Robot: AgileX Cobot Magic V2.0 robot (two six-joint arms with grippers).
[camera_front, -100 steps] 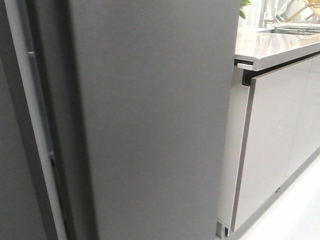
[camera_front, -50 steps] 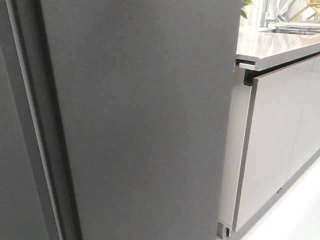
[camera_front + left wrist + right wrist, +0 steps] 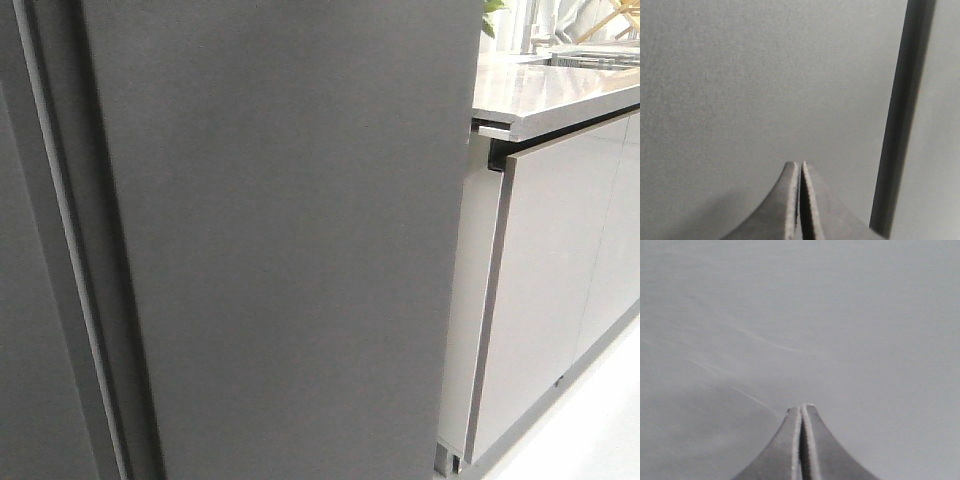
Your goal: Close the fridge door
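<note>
The fridge door [image 3: 290,240] is a matte dark grey panel that fills most of the front view. Its left edge stands close to the twin dark grey panel [image 3: 30,350], with a narrow seam and a pale strip [image 3: 70,250] between them. Neither gripper shows in the front view. My left gripper [image 3: 800,164] is shut and empty, its tips close to a grey panel [image 3: 750,85] beside a dark vertical seam [image 3: 900,125]. My right gripper [image 3: 802,407] is shut and empty, its tips close to a plain grey panel face [image 3: 800,315].
To the right of the door stand a pale glossy cabinet door [image 3: 550,290], slightly ajar, and a grey countertop [image 3: 560,90]. White floor [image 3: 600,430] shows at the lower right. A green plant [image 3: 490,12] peeks in at the top.
The door's left edge has swung toward the twin panel, and the gap with the pale strip has narrowed. It has hardly moved in the last half second.
</note>
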